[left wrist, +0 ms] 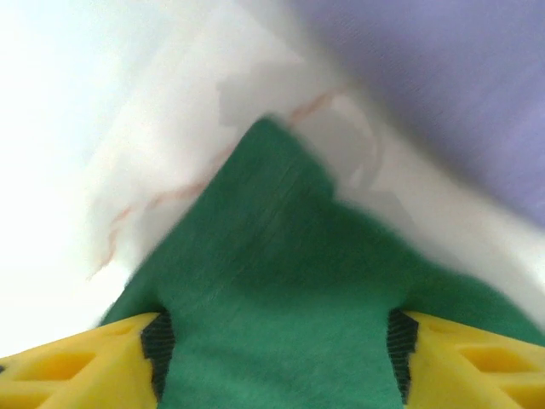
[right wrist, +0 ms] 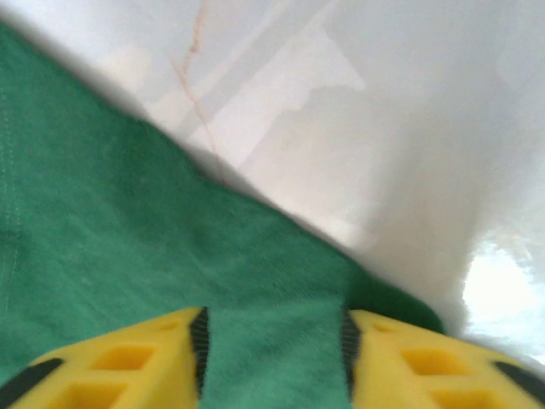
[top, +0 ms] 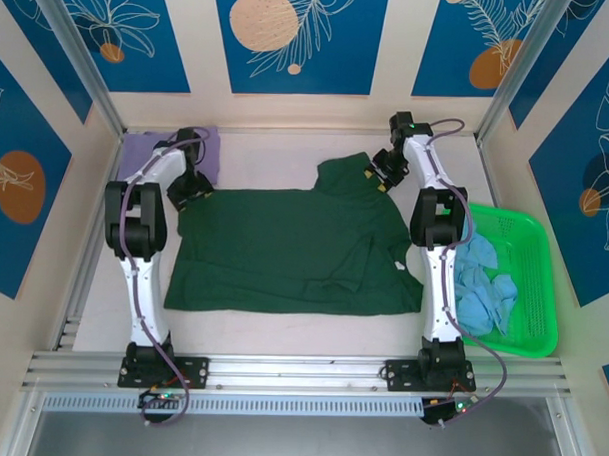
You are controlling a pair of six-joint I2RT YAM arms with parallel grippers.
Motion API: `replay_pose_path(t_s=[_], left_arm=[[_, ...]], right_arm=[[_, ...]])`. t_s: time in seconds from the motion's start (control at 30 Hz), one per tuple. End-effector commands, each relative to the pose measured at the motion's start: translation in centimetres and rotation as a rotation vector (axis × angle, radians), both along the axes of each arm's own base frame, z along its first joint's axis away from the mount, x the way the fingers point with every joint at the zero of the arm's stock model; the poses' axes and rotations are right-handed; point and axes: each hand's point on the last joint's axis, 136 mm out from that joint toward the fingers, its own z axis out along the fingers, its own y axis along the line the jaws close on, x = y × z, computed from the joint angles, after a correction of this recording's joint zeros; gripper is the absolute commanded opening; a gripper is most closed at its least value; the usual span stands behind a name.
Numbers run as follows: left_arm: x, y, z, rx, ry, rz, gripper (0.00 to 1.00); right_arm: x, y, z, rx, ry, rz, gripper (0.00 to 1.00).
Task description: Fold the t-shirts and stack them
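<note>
A dark green t-shirt (top: 284, 252) lies spread flat across the middle of the white table. My left gripper (top: 191, 189) is at its far left corner. In the left wrist view the jaws (left wrist: 277, 358) stand wide apart and open over the green cloth (left wrist: 272, 256), which lies flat between the yellow fingers (left wrist: 77, 366). My right gripper (top: 379, 176) is at the far right sleeve, open, with green cloth (right wrist: 128, 239) between its fingers (right wrist: 426, 366). A lavender t-shirt (top: 147, 147) lies folded in the far left corner. Light blue t-shirts (top: 483, 284) sit crumpled in the basket.
A bright green plastic basket (top: 538, 276) stands at the right edge of the table beside the right arm. White table surface (top: 277, 152) runs behind the green shirt. Blue patterned walls enclose the table on three sides.
</note>
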Motion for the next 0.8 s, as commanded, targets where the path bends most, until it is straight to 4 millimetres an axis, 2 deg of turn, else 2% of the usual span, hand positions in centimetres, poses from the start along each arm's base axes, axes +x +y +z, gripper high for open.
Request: replay_pose_path(t_s=[0.0,0.07,0.13,0.2,0.3,0.4,0.5,0.6,0.67,0.77], left_arm=[[2.0,-0.6,2.6,-0.038,-0.078,-0.024,0.8],[1.7,-0.9,4.7,-0.023,-0.121,-0.012,0.83],[0.2,-0.7,6.4,-0.001,-0.14,0.024,0.84],[-2.0,-1.3,7.2,-0.014,-0.136,0.031,0.82],[-5.4,-4.5,7.7,-0.107,-0.127,-0.051,0.75],[-10.3,-8.2,7.1,-0.169,-0.054,-0.177,0.71],[-15.9,-10.2,5.3,-0.209,0.011,-0.209,0.66],[-20.2,-10.2,2.6,-0.205,0.071,-0.192,0.58],[-22.6,-9.8,1.1,-0.208,0.137,-0.163,0.52],[-24.3,-9.0,-0.3,-0.184,0.166,-0.173,0.5]], right_arm=[[-0.1,0.4,6.7,-0.018,-0.112,0.045,0.59],[-1.3,0.9,9.6,-0.046,-0.152,0.072,0.65],[-3.1,1.8,10.9,-0.05,-0.153,0.109,0.65],[-5.6,2.2,11.2,-0.067,-0.121,0.137,0.64],[-9.7,3.4,10.6,-0.011,-0.09,0.174,0.59],[-15.0,3.8,8.4,0.049,-0.015,0.163,0.56],[-20.7,3.4,6.0,0.043,0.103,0.143,0.53],[-25.4,2.5,3.9,-0.008,0.199,0.147,0.44],[-28.2,3.2,2.8,0.013,0.262,0.167,0.35],[-31.8,3.7,1.7,-0.057,0.326,0.174,0.33]])
